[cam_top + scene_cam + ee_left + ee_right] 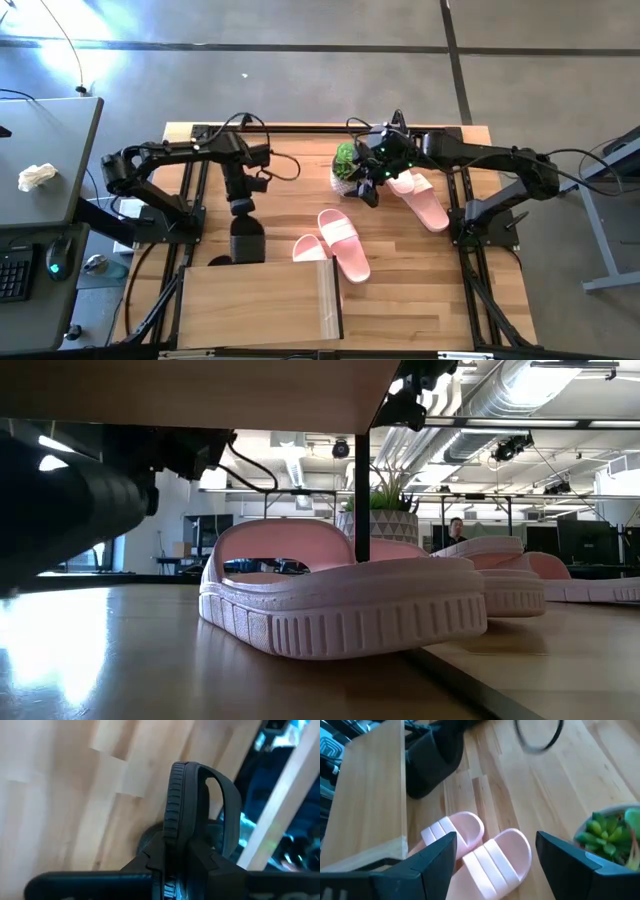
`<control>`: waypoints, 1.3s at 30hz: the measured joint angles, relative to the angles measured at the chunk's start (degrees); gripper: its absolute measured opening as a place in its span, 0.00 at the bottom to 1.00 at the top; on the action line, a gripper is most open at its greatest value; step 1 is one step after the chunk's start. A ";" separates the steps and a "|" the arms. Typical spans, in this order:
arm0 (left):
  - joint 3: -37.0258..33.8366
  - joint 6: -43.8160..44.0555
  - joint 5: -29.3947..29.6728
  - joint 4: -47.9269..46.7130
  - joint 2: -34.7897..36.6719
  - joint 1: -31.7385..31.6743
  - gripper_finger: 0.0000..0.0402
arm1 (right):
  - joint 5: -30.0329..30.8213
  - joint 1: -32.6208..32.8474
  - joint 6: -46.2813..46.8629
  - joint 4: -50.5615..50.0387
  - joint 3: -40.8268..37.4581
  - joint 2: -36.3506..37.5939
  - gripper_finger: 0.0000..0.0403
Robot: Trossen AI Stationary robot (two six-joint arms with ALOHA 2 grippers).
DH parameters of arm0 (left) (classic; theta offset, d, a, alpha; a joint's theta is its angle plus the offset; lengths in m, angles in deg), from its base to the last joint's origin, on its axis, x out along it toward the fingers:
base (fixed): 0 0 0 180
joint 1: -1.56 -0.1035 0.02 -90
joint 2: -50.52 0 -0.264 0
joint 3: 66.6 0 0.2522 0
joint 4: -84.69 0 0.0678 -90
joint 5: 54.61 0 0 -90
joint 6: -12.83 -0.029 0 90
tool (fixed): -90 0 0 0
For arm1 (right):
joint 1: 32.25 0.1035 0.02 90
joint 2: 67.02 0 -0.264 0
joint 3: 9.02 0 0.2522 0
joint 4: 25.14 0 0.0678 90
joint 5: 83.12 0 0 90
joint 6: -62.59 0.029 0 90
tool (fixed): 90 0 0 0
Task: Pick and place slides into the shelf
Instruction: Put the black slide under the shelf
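My left gripper [243,207] is shut on a black slide [247,240] just beyond the far edge of the light-wood shelf [255,305]. In the low view that black slide [60,510] fills the left side under the shelf's top panel [200,390]. My right gripper [370,192] hangs open beside the potted plant [347,162], touching nothing; in its wrist view it is above two pink slides [495,855] [452,830]. One pink slide [343,243] lies sole down on the table. Another [310,250] lies against the shelf's far right corner. My left gripper [177,852] pinches one end of the black slide's sole [175,827] between its two fingers, coming from the table's left side and slanting down. The slide stands on edge and reaches away from the fingers toward the shelf, its strap [227,800] arching to one side.
Two more pink slides [422,200] lie on the right side of the table, under the right arm. A dark shape [218,262] sits at the shelf's far left edge. The shelf's dark upright [362,490] stands behind the nearest pink slide [340,600]. Bare wood lies left of the shelf.
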 joint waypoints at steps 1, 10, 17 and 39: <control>-0.66 0.01 -1.14 0.84 0.00 0.98 0.07 | 0.04 0.00 0.00 0.71 0.00 0.00 0.64; -1.92 4.38 -5.65 9.05 0.00 7.39 0.06 | -0.02 -0.20 -0.02 2.89 0.00 0.00 0.64; -1.92 6.95 -4.69 10.12 0.00 11.10 0.07 | 0.00 -0.17 -0.02 2.88 0.00 0.00 0.64; -6.67 16.67 -1.86 21.27 0.00 20.05 0.22 | -0.15 -0.15 -0.04 2.83 0.00 0.00 0.64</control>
